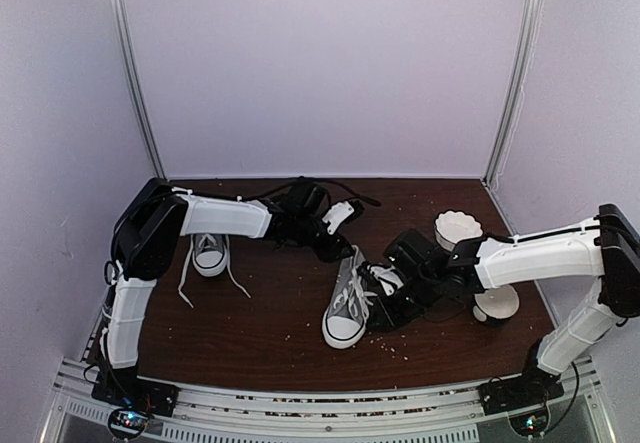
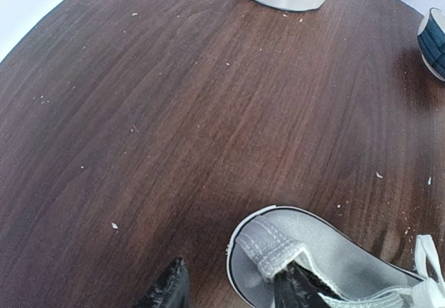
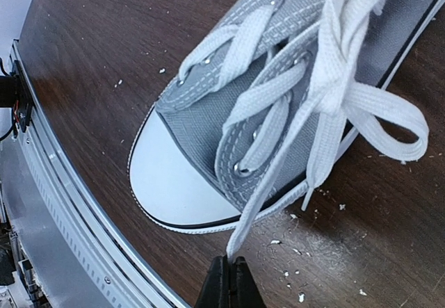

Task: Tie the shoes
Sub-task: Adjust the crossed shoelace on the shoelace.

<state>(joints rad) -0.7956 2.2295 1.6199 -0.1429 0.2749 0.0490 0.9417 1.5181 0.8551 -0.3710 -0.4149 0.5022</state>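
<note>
Shoe (image 2: 316, 249) heel between left fingers (image 2: 169, 288), lace (image 3: 332, 61) pinched

Soft, even light from above fills the top view. The pale walls wash towards lilac, and the arms cast faint shadows on the dark surface (image 1: 270, 333). Both wrist views bend at their edges. The shoe (image 3: 208, 124) is sharp, its toe cap bright, and its lace (image 3: 327, 78) throws a soft shadow. The left tool (image 2: 229, 287) and right tool (image 3: 229, 280) look dark and blurred.

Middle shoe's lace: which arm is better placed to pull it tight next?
Right. The right end effector is shut on the lace end by the toe; the left end effector only straddles the shoe heel, away from the laces.
</note>
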